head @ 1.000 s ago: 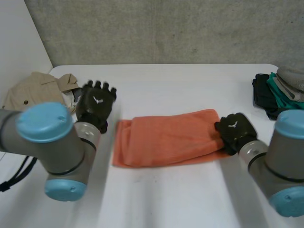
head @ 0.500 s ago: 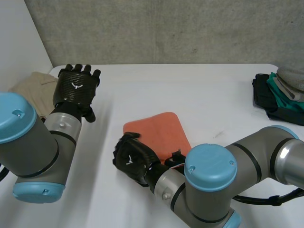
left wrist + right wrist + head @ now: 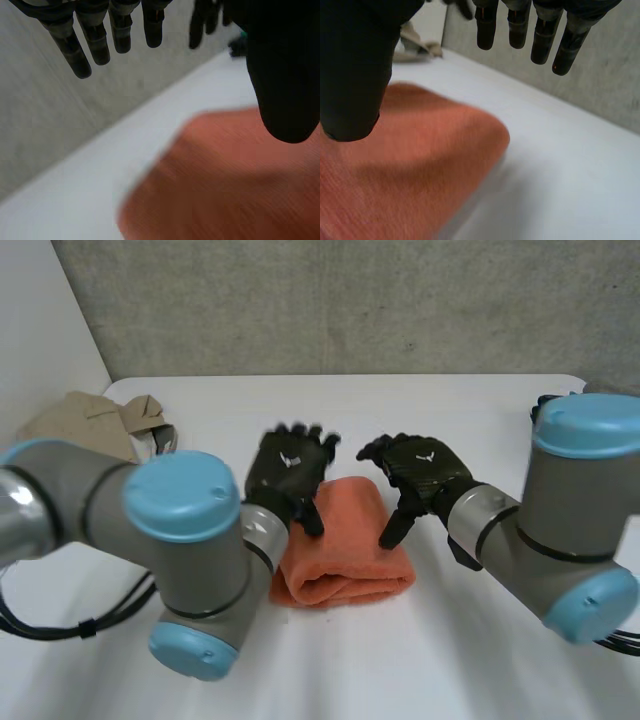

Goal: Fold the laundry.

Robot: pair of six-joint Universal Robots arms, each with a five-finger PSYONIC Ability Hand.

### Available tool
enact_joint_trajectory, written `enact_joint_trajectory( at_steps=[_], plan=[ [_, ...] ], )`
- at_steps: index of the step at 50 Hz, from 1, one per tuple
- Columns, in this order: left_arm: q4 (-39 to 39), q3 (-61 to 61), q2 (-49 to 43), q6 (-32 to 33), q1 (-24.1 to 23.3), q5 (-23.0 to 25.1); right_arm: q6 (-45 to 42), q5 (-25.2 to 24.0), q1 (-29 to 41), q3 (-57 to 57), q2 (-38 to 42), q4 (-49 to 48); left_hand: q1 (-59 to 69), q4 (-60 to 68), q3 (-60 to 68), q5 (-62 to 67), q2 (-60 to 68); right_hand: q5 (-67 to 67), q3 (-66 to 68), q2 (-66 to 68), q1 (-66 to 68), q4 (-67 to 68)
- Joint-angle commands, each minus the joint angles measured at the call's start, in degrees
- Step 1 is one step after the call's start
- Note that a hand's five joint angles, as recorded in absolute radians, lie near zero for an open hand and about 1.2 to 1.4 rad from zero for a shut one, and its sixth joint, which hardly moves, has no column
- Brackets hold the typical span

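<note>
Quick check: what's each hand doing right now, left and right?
Left hand: open, holding nothing, over the orange towel.
Right hand: open, holding nothing.

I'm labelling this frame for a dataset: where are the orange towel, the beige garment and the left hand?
orange towel (image 3: 350,558), head view, middle of its folded top.
beige garment (image 3: 88,422), head view, middle of the crumpled fabric.
left hand (image 3: 290,468), head view, back of the hand.
</note>
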Motion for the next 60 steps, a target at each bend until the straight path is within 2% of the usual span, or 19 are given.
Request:
enact_joint_trajectory(
  at_steps=[1, 11, 18, 23, 27, 28, 31, 32, 35, 36, 40, 47, 53, 60],
  plan=[
    [-7.9, 1.8, -6.4, -1.5, -0.3, -7.7, -4.3, 3.2, 0.6, -9.5, 12.4, 5.0, 2.6, 1.9, 1.4, 1.1, 1.9, -4.1, -2.1, -2.7, -2.0, -3.6],
    [-9.2, -0.8, -6.2, 3.3, 1.0, -8.2, -13.2, 4.8, 3.0, -11.8, 17.0, 5.3, 1.6, 0.9, 0.4, 0.1, 0.9, -4.1, -2.1, -2.7, -2.0, -3.6],
    [-8.6, 0.8, -0.6, 4.7, 1.0, -7.4, -14.3, 5.8, 3.7, -10.1, 8.7, 4.7, 1.3, 0.6, 0.1, -0.3, 0.5, -2.8, -0.8, -1.4, -0.8, -2.4],
    [-7.9, 2.5, 4.4, 4.6, 1.6, -3.2, -14.6, 5.8, 3.5, -4.3, 2.0, 1.1, 1.1, 0.4, -0.1, -0.4, 0.4, -4.1, -2.1, -2.7, -2.0, -3.6],
    [-7.6, 2.9, 8.2, 4.7, 5.1, 4.6, -15.5, 5.8, 4.2, 4.3, -2.5, -5.0, 1.8, 1.1, 0.6, 0.2, 1.0, -4.1, -2.1, -2.7, -2.0, -3.6],
    [-7.8, 3.0, 9.1, 4.6, 6.8, 8.8, -15.8, 5.4, 4.2, 8.6, -4.4, -7.9, 2.6, 1.9, 1.4, 1.1, 1.9, -4.1, -2.1, -2.7, -2.0, -3.6],
    [-8.5, 3.4, 10.1, 4.6, 8.5, 16.6, -16.6, 5.0, 4.2, 14.7, -6.2, -12.7, 6.2, 5.4, 4.9, 4.6, 5.4, -4.1, -2.1, -2.7, -2.0, -3.6],
    [-9.1, 3.7, 10.3, 4.3, 9.2, 22.5, -17.3, 4.6, 4.3, 18.3, -6.5, -16.1, 6.3, 5.6, 5.1, 4.8, 5.6, -4.1, -2.1, -2.7, -2.0, -3.6],
    [-11.2, 4.1, 10.5, 4.1, 10.4, 31.2, -17.9, 4.0, 5.1, 22.8, -6.5, -20.9, 7.0, 6.3, 5.8, 5.4, 6.2, -4.1, -2.1, -2.7, -2.0, -3.6],
    [-12.9, 4.3, 10.5, 4.0, 11.6, 35.7, -18.1, 3.7, 6.5, 24.7, -6.2, -23.6, 7.0, 6.3, 5.8, 5.4, 6.3, -4.1, -2.1, -2.7, -2.0, -3.6],
    [-16.5, 4.8, 10.5, 4.0, 14.2, 40.5, -18.2, 3.8, 8.3, 26.1, -3.4, -29.0, 6.7, 6.0, 5.5, 5.1, 5.9, -4.1, -2.1, -2.7, -2.0, -3.6],
    [-17.0, 5.1, 9.8, 4.2, 14.0, 39.9, -21.3, 4.1, 9.0, 23.1, 4.4, -33.8, 6.0, 5.3, 4.8, 4.4, 5.2, -4.1, -2.1, -2.7, -2.0, -3.6],
    [-16.9, 4.9, 9.7, 3.9, 13.7, 38.7, -25.1, 4.0, 9.0, 20.4, 7.5, -35.3, 6.0, 5.3, 4.8, 4.4, 5.2, -4.1, -2.1, -2.7, -2.0, -3.6],
    [-16.8, 5.1, 9.6, 3.9, 13.6, 38.6, -25.5, 4.0, 9.2, 16.9, 10.8, -35.3, 6.0, 5.3, 4.8, 4.4, 5.2, 5.3, 7.2, 6.6, 7.3, 5.7]
  ],
)
